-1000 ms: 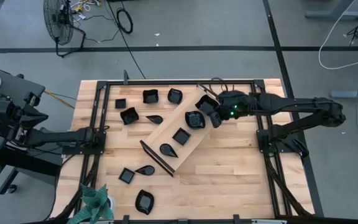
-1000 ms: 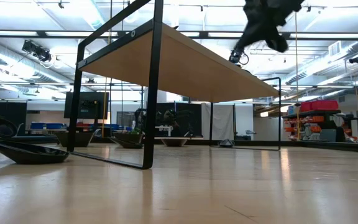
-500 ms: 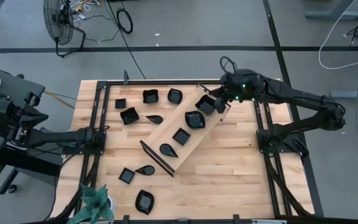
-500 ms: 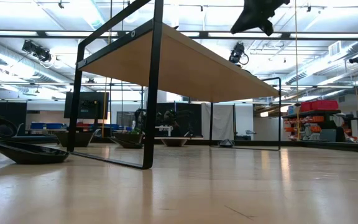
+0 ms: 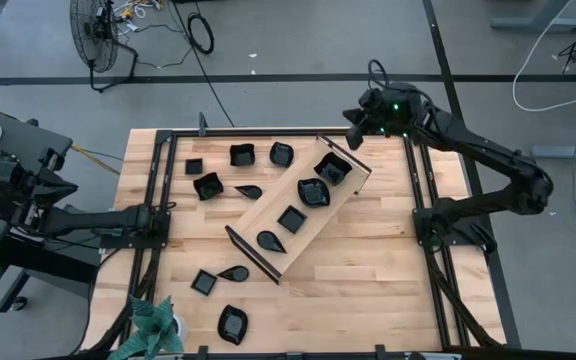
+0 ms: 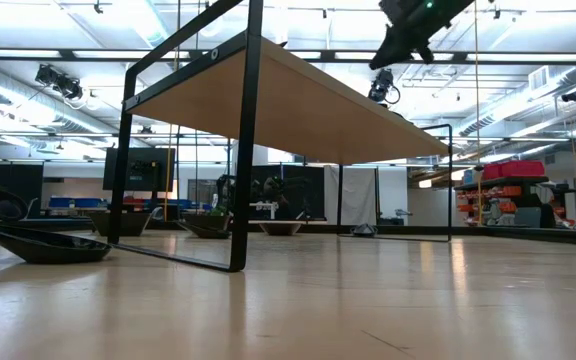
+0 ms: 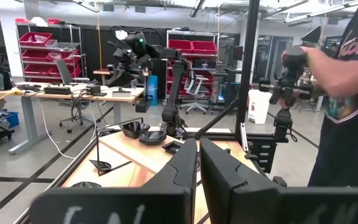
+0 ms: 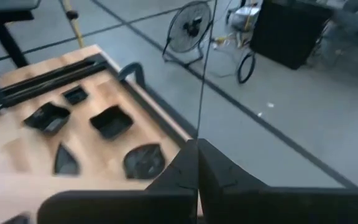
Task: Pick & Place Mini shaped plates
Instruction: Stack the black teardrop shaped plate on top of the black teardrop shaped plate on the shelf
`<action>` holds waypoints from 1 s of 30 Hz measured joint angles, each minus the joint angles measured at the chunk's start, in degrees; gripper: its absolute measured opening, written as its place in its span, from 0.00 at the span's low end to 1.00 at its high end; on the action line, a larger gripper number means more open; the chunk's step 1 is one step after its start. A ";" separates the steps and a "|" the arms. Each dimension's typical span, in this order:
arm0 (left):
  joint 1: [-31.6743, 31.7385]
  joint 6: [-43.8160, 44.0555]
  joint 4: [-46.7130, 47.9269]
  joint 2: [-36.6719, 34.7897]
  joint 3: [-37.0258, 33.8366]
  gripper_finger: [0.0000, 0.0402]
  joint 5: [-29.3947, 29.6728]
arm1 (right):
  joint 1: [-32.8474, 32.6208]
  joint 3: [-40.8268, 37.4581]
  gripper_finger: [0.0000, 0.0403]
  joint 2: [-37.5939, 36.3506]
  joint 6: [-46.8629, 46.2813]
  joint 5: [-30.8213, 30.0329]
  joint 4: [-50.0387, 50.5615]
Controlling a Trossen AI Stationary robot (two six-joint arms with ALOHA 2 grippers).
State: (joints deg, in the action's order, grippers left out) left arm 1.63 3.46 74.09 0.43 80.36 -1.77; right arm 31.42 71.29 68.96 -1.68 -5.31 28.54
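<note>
Wooden tray [image 5: 273, 205] lies diagonally mid-table, four plates [image 5: 313, 192] inside; loose plates [image 5: 208, 185] crowd far-left area; bare tabletop [image 5: 368, 270] right of tray, near front.

Low view: right end effector [image 6: 408, 25] cut by top edge — tray [image 6: 298, 100] hides plates on it.

R gripper [image 5: 352, 122] over tray [image 5: 268, 218] far end; 4 plates [image 5: 314, 192] aboard.

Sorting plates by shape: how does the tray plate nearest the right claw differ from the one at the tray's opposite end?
The square plate has four corners; the teardrop plate tapers to a point. The square plate looks larger. It lies nearest the right claw, the teardrop plate farthest. Both are glossy black, on the wooden tray.
</note>
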 joint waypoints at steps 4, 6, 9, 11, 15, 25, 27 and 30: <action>0.01 0.00 0.02 0.00 0.00 0.06 -0.01 | 1.90 0.00 0.00 2.54 1.27 -0.83 -4.89; 0.00 0.00 0.01 0.00 0.00 0.06 -0.01 | 2.55 0.00 0.00 3.72 1.36 -3.19 -6.14; 0.01 0.00 0.00 0.00 0.00 0.06 0.00 | 3.30 0.00 0.00 5.30 3.48 -6.53 -6.10; 0.02 0.00 0.01 0.00 0.00 0.06 0.00 | 3.69 0.00 0.00 6.01 6.52 -7.13 -6.16; 0.02 0.00 0.01 0.00 0.00 0.06 -0.01 | 4.45 -0.01 0.00 7.59 12.45 -7.30 -6.22; 0.02 0.00 0.00 0.00 0.00 0.06 -0.01 | 10.39 -0.02 0.01 7.62 12.91 -7.32 -6.15; 0.02 0.00 -0.01 0.00 0.00 0.06 0.00 | 11.99 -0.02 0.02 7.62 12.91 -7.31 -6.13; 0.00 0.00 0.02 0.00 0.00 0.06 0.00 | 14.11 -0.02 0.02 7.54 12.87 -7.26 -6.13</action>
State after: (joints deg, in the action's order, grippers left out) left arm 1.63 3.46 74.11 0.43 80.36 -1.77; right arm 45.53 71.26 76.50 11.19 -12.56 22.41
